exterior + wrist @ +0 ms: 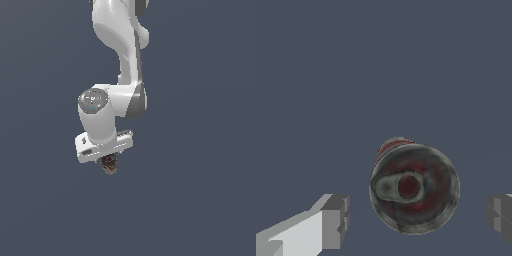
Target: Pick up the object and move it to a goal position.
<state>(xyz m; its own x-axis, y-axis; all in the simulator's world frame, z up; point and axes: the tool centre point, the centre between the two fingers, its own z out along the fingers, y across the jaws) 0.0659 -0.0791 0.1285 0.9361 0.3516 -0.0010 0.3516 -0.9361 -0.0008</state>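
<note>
Hanging over the plain dark worktop (200, 200), the white arm (120, 50) points its gripper (416, 215) straight down above the can (414, 187). The fingers (336, 222) stand spread wide, one on each side of the can's dark round top, with clear gaps and no contact. The can stands upright between them.

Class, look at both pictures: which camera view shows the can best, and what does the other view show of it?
The wrist view: the can is in its lower middle, round dark top with pull tab clear, sitting between the open claw fingers. The exterior view shows only a small part of the can below the claw.
</note>
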